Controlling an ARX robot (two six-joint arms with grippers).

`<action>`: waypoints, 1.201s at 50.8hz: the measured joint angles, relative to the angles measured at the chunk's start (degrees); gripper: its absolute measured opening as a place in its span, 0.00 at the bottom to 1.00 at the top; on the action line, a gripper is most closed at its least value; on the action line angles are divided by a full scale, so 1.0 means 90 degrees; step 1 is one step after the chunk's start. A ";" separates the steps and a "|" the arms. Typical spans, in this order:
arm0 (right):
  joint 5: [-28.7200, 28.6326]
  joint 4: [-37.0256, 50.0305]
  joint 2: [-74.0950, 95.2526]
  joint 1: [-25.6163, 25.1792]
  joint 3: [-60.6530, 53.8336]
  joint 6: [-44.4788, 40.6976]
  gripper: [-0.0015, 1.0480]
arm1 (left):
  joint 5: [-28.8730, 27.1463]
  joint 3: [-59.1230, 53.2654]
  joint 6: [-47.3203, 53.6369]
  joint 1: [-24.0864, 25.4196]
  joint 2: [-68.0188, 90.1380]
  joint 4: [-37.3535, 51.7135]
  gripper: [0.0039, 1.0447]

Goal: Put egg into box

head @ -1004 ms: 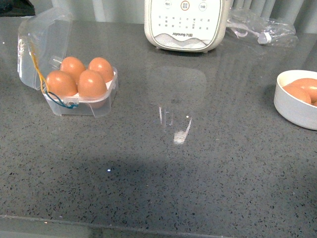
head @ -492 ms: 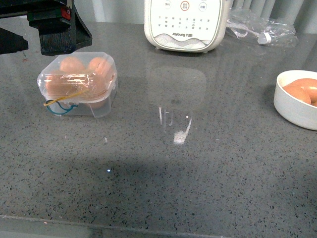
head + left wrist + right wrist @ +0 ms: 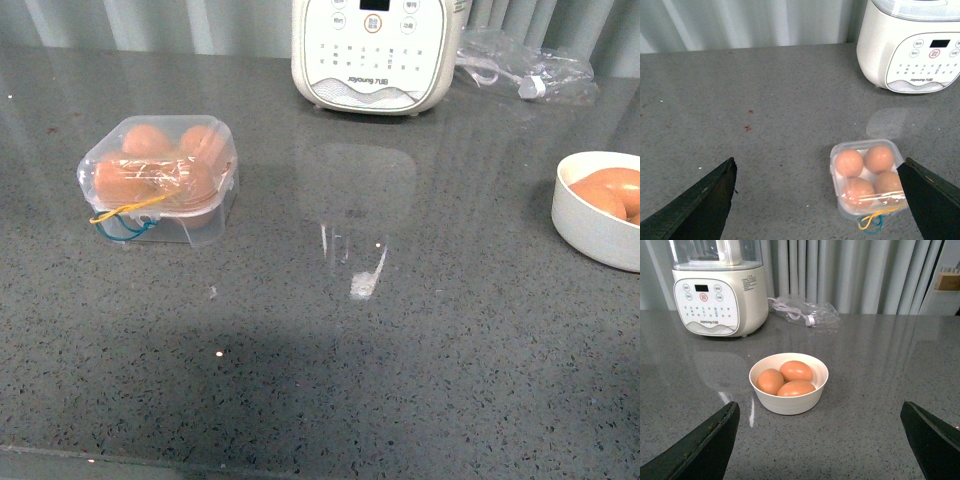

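Left gripper (image 3: 815, 200): jaws spread wide, nothing between them; it hangs high over the counter with the box below and between the two finger tips in its wrist view. Not visible in the front view.
Right gripper (image 3: 817, 440): jaws likewise wide apart and empty, raised above the right side of the counter, looking down on the bowl. Not visible in the front view.
Box (image 3: 160, 180): on the left of the counter, lid down over the tray. Four brown eggs show through the clear lid, one per hole. I cannot single out which of them is the task's egg (image 3: 848, 162); all look alike.
Cords (image 3: 125, 218): yellow and blue loops lie loose at the near edge of the box, not stretched over the lid as far as can be seen.
Bowl (image 3: 788, 405): white, on the right side, well apart from the box; three brown eggs inside.
Cooker (image 3: 375, 50): at the far edge, centre, clear of both arms.
Counter (image 3: 400, 350): grey stone, glossy.
Progress: judged complete or nearly so; all four holes are filled and the lid is shut.
Step in hand: judged to be retreat and check.
Advice: keep both arms high and clear of the box; confirm the lid sits flat before leaving it.
Risk: a brush against the light plastic case could slide it or pop the lid.
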 joint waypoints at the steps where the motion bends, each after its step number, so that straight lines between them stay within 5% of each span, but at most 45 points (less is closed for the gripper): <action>1: 0.0000 0.0000 0.0000 0.0000 0.0000 0.0000 0.93 | 0.0068 -0.0039 0.0075 0.0102 -0.0100 -0.0051 0.94; 10: 0.0002 0.0000 0.0000 0.0000 0.0000 0.0000 0.93 | 0.1105 -0.0444 0.0656 0.1256 -0.0818 -0.0610 0.94; 26: 0.0002 0.0000 0.0000 0.0000 0.0000 0.0000 0.93 | 0.1865 -0.0712 0.0959 0.2358 -0.1144 -0.0695 0.92; 34: 0.0000 0.0000 0.0000 0.0000 0.0000 0.0000 0.93 | 0.1583 -0.1989 -0.0155 0.2161 -0.1858 0.1443 0.68; 42: 0.0002 0.0000 0.0000 0.0000 0.0000 0.0000 0.93 | 0.1253 -0.2718 -0.0532 0.1831 -0.2448 0.1705 0.46; 53: 0.0002 0.0000 0.0000 0.0000 0.0000 0.0000 0.93 | 0.0525 -0.3575 -0.0699 0.1100 -0.3198 0.1727 0.03; 61: 0.0002 0.0000 0.0000 0.0000 0.0000 0.0000 0.93 | 0.0151 -0.3968 -0.0704 0.0707 -0.3682 0.1695 0.03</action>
